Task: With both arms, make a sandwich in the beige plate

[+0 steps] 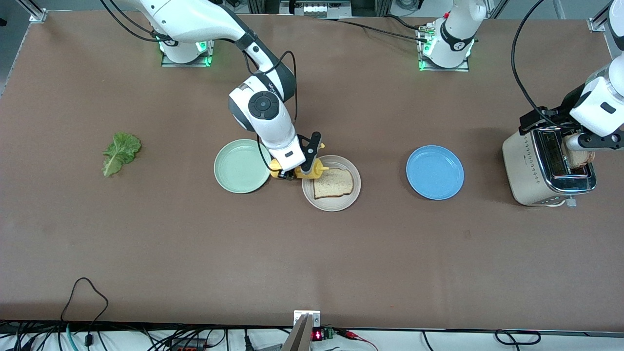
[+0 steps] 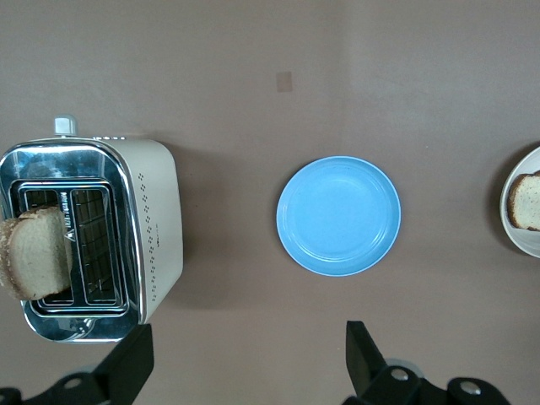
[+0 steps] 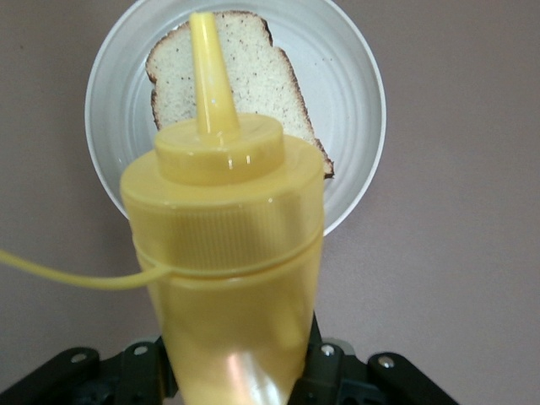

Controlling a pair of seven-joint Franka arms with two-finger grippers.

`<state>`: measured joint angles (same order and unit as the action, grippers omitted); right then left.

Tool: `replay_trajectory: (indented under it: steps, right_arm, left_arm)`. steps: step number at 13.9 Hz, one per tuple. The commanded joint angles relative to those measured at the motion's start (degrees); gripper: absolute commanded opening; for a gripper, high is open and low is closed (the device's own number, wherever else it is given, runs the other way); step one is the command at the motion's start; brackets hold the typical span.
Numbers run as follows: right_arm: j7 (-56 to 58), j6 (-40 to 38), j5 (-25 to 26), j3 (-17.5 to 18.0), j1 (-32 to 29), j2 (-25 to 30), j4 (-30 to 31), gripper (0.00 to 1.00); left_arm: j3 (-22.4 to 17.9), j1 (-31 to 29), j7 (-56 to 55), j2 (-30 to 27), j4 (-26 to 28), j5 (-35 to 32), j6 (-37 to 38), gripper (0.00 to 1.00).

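Right hand (image 1: 298, 170) clamped and tilted low; left hand (image 2: 245, 367) spread wide.

The front view looks down from high across the table (image 1: 146, 253), facing both arm bases, and takes in the whole top. The left wrist view looks straight down from well above on the toaster (image 2: 93, 232) and blue plate (image 2: 338, 215). The right wrist view sits close over the bottle (image 3: 224, 245), above the beige plate (image 3: 354, 93), whose edge the left wrist view also catches.
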<state>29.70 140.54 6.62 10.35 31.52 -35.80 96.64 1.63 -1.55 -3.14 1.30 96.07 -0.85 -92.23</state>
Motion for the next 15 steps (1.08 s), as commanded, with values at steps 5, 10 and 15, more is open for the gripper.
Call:
replay_trajectory:
  steps: [5, 10, 15]
  right_arm:
    - [-2.1, -0.2, 1.0, -1.4, 0.9, 0.8, -1.5, 0.16]
    - [-1.3, -4.1, 0.8, 1.8, -8.8, 10.6, 3.7, 0.16]
    - [18.3, -12.1, -12.6, 6.2, -23.0, 18.8, 7.6, 0.16]
  left_arm:
    - [0.7, -0.6, 0.4, -1.0, 0.5, -0.8, 0.2, 1.0]
    - [0.7, -0.6, 0.4, -1.1, 0.3, -0.8, 0.5, 1.0]
    - [0.7, -0.6, 0.4, -1.2, 0.4, -0.8, 0.7, 1.0]
